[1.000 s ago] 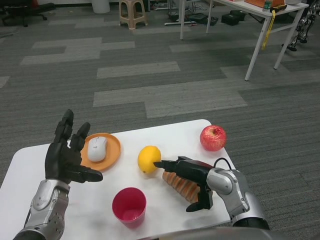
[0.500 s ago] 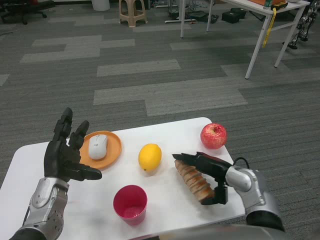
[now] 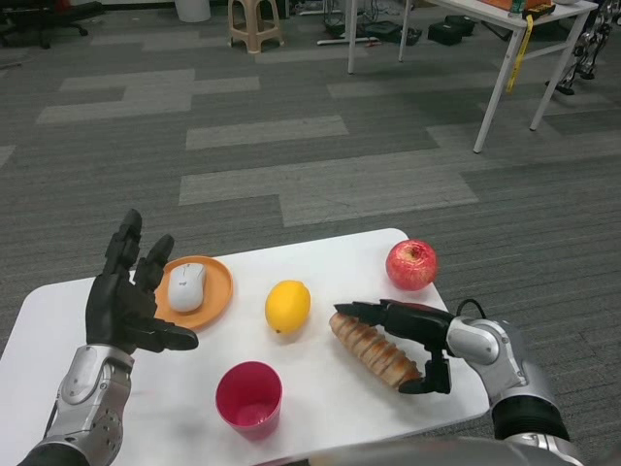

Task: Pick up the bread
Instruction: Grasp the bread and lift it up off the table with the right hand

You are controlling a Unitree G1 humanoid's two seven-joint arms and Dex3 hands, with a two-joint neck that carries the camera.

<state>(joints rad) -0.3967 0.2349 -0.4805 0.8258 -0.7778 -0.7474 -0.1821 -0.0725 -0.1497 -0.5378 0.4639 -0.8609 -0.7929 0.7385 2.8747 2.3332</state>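
Note:
The bread (image 3: 372,349), a ridged brown loaf, lies on the white table (image 3: 330,262) right of centre, pointing toward the near right corner. My right hand (image 3: 415,330) is at its right side. The fingers (image 3: 374,313) stretch straight along the loaf's far edge and the thumb (image 3: 430,383) hangs down by its near end. I see no closed grip, and whether the hand touches the loaf I cannot tell. My left hand (image 3: 124,305) is raised over the table's left part, fingers spread, holding nothing.
An orange plate (image 3: 214,300) carries a white computer mouse (image 3: 186,287). A lemon (image 3: 288,306) sits just left of the bread, a red apple (image 3: 411,265) behind it, a pink cup (image 3: 249,397) near the front edge. The table's right edge lies close to my right hand.
My right hand has drawn back to the right from on top of the bread, so most of the loaf now shows. The left hand has stayed put.

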